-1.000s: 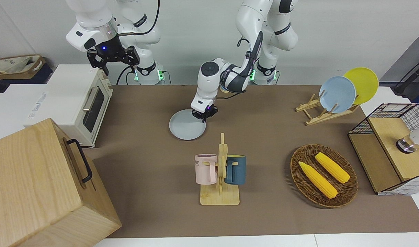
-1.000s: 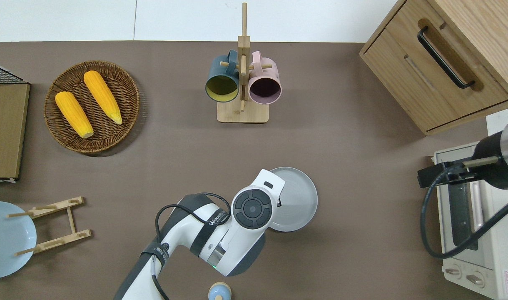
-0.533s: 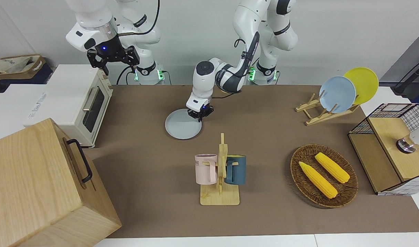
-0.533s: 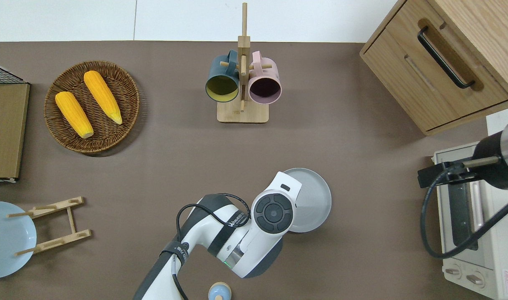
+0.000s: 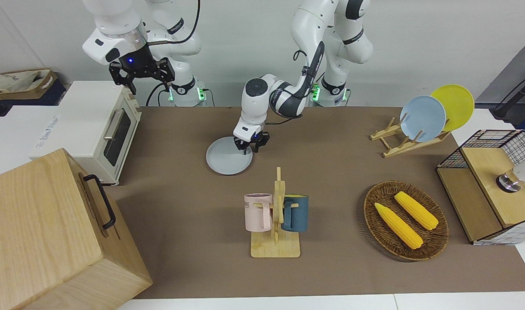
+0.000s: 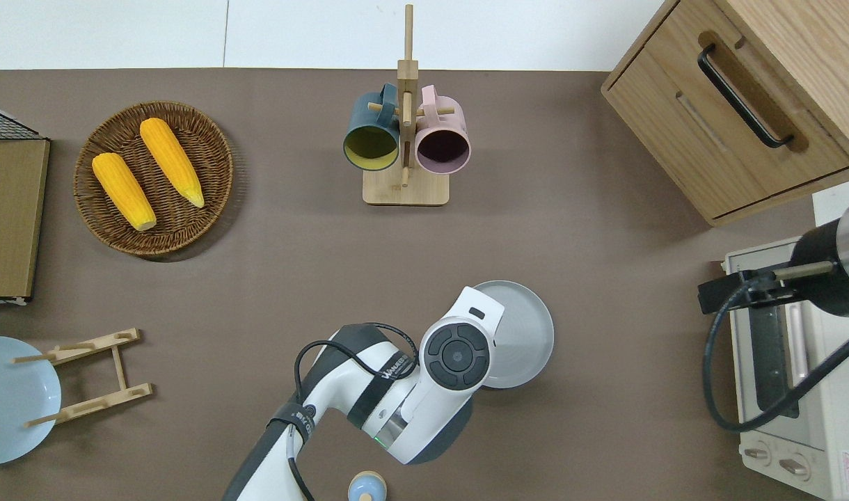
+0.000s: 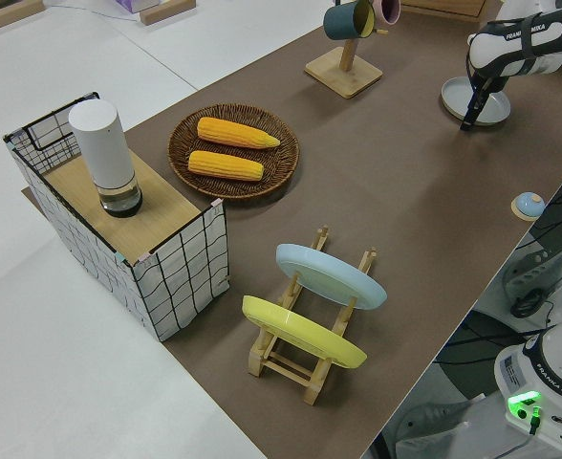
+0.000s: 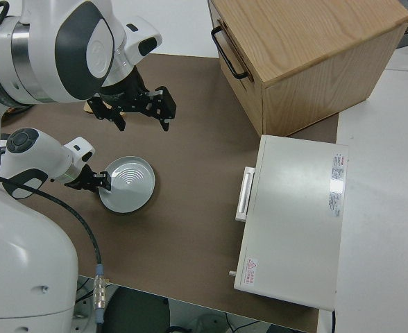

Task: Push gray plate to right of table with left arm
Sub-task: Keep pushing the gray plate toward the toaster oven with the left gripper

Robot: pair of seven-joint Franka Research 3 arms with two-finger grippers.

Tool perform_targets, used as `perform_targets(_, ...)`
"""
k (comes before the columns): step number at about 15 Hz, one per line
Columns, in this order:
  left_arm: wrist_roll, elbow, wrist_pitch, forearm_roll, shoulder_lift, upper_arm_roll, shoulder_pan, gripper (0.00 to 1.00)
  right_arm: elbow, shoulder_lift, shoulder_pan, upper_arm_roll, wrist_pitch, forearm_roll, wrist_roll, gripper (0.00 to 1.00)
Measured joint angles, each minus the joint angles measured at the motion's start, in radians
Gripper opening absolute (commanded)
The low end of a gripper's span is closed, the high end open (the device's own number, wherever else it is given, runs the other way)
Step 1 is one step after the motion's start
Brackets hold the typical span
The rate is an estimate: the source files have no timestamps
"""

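**Left gripper at the rim of the gray plate, mid-table**

Nearest the robots, a small blue-topped knob (image 6: 367, 485) sat at the table's (image 6: 605, 390) robot-side edge. A little farther out, the left arm (image 6: 369, 396) reached low across the brown top, its wrist bent down so that the left gripper (image 5: 250, 147) stood at the rim of the gray plate (image 6: 525, 334), on the side toward the left arm's end of the table. The fingers (image 5: 245, 148) appeared slightly parted and held nothing; whether their tips touched the rim or hung just above it could not be told. The gray plate lay flat near the middle of the table, somewhat toward the right arm's end, well apart from the white toaster oven (image 5: 97, 125) at that end. The right arm was parked, the right gripper (image 5: 142, 74) spread open and empty.

At about the same depth, toward the left arm's end, a wooden dish rack (image 5: 402, 142) carried a sky-blue plate (image 5: 422, 118) and a yellow plate (image 5: 454, 105), both tilted.

Farther from the robots stood the mug rack (image 6: 405, 142) with a dark blue mug (image 6: 371, 136) and a pink mug (image 6: 443, 139), a wicker basket (image 6: 212, 146) holding two corn cobs (image 6: 146, 170), a wire-sided wooden box (image 5: 490, 193) and a wooden drawer cabinet (image 6: 744, 104).
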Motion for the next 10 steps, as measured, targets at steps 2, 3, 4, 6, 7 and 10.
perform_targets(2, 0.004, 0.008, -0.005, 0.0, -0.001, 0.003, 0.0, 1.0, 0.0, 0.0, 0.0, 0.0, 0.0, 0.0, 0.0, 0.983)
perform_targets(3, 0.007, 0.01, -0.013, 0.0, -0.002, 0.005, 0.0, 1.0, 0.0, 0.0, 0.0, 0.0, 0.0, 0.0, 0.0, 0.983)
perform_targets(4, 0.01, 0.012, -0.019, 0.0, -0.004, 0.006, 0.0, 1.0, 0.0, 0.0, 0.0, 0.0, 0.0, 0.0, 0.0, 0.983)
perform_targets(6, 0.013, 0.013, -0.025, 0.0, -0.006, 0.007, 0.001, 1.0, 0.0, 0.0, 0.0, 0.0, 0.0, 0.0, 0.0, 0.983)
perform_targets(7, 0.018, 0.013, -0.032, 0.0, -0.007, 0.007, 0.001, 1.0, 0.0, 0.0, 0.0, 0.0, 0.0, 0.0, 0.0, 0.983)
perform_targets(10, 0.063, 0.014, -0.073, 0.0, -0.023, 0.012, 0.008, 1.0, 0.0, 0.0, 0.0, 0.0, 0.0, 0.0, 0.0, 0.983)
